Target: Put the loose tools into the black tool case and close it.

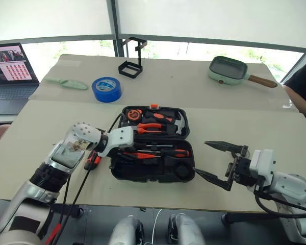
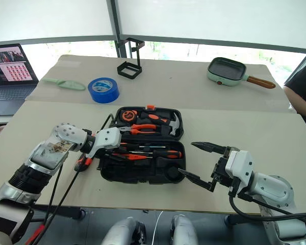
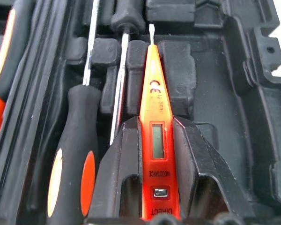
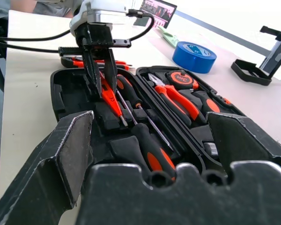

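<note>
The black tool case (image 1: 143,176) lies open on the table in front of me. Over its near half, my left gripper (image 3: 154,123) is shut on the thin all-orange screwdriver (image 3: 155,93), whose tip points into the moulded slots. Two black-and-orange screwdrivers (image 1: 171,152) lie in that half beside it, and a small dark tape roll (image 1: 181,170) sits in its near right corner. The black-and-orange utility knife (image 1: 92,160) lies on the table just left of the case, under my left arm. My right gripper (image 1: 201,157) hangs wide open and empty at the case's right end.
Orange-handled pliers (image 1: 153,127) and a hammer fill the case's far half. Behind the case stand a blue tape roll (image 1: 106,89), a black wire stand (image 1: 131,64) and a green pan (image 1: 228,70). A laptop (image 1: 7,71) is far left; a person (image 1: 303,92) sits at the right edge.
</note>
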